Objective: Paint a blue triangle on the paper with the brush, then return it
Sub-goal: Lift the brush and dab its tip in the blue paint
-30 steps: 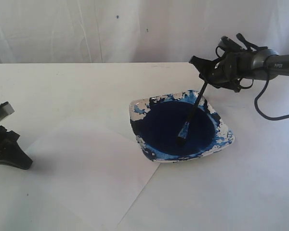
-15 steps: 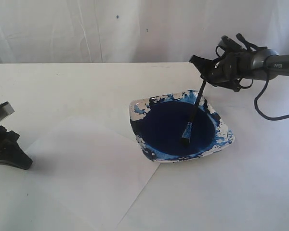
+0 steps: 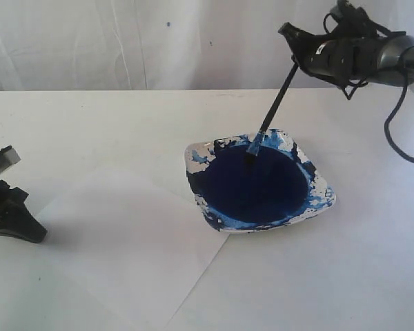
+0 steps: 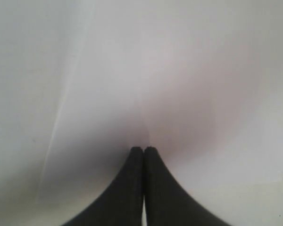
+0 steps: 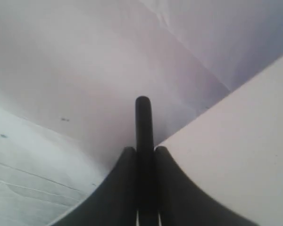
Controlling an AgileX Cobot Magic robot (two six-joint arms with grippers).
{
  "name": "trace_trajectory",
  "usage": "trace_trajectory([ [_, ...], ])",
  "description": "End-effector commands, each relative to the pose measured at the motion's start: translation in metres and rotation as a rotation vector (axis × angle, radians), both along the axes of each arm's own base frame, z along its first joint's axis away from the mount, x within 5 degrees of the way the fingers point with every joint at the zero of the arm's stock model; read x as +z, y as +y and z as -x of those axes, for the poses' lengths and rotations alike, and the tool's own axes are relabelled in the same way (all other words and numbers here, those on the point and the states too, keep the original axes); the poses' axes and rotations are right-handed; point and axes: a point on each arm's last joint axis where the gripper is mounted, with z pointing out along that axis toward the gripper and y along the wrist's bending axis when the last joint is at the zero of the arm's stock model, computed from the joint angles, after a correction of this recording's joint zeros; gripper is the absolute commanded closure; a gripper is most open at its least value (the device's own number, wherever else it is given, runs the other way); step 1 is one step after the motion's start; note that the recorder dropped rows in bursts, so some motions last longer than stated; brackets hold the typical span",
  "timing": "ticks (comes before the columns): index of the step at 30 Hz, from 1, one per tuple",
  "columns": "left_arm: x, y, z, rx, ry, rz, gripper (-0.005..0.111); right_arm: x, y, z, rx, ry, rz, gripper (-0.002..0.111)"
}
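Observation:
My right gripper [image 3: 294,49] hangs high over the table's far right, shut on the upper end of the brush [image 3: 272,110]. The black handle slants down and to the left. Its blue-stained tip hovers just inside the far rim of the paint dish [image 3: 321,185], over the dark blue pool. In the right wrist view the brush [image 5: 143,117] sticks out between the closed fingers of my right gripper [image 5: 145,149]. The paper [image 3: 131,234] lies left of the dish, plain white; no blue triangle shows on it. My left gripper [image 3: 34,233] rests shut at the sheet's left edge, and its wrist view shows the left gripper [image 4: 144,149] over paper [image 4: 203,94].
The dish holds a deep pool of dark blue paint [image 3: 252,186], and its white rim is smeared with blue. A white cloth backdrop [image 3: 124,41] hangs behind the table. The right arm's cable [image 3: 393,138] loops down at the far right.
My right gripper has risen and shifted back with the brush, lifting the bristles over the paint pool to just inside the dish's far rim. The left gripper has not moved.

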Motion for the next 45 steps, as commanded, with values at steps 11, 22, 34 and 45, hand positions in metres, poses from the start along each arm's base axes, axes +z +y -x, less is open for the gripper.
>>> trace_trajectory([
  [11,0.0,0.0,0.001,-0.003,-0.001,-0.003,0.107,0.009,0.036,0.005,0.007,-0.111,-0.218,0.108],
  [22,0.0,0.0,0.001,-0.003,-0.001,-0.003,0.107,0.029,0.029,0.004,0.058,-0.288,-0.054,0.108],
  [34,0.0,0.0,0.001,-0.003,-0.001,-0.003,0.107,0.04,0.028,0.02,0.118,-0.493,-0.016,0.108],
  [45,0.0,0.0,0.001,-0.003,-0.001,-0.003,0.107,0.059,0.02,0.085,0.246,-0.919,-0.118,0.108],
])
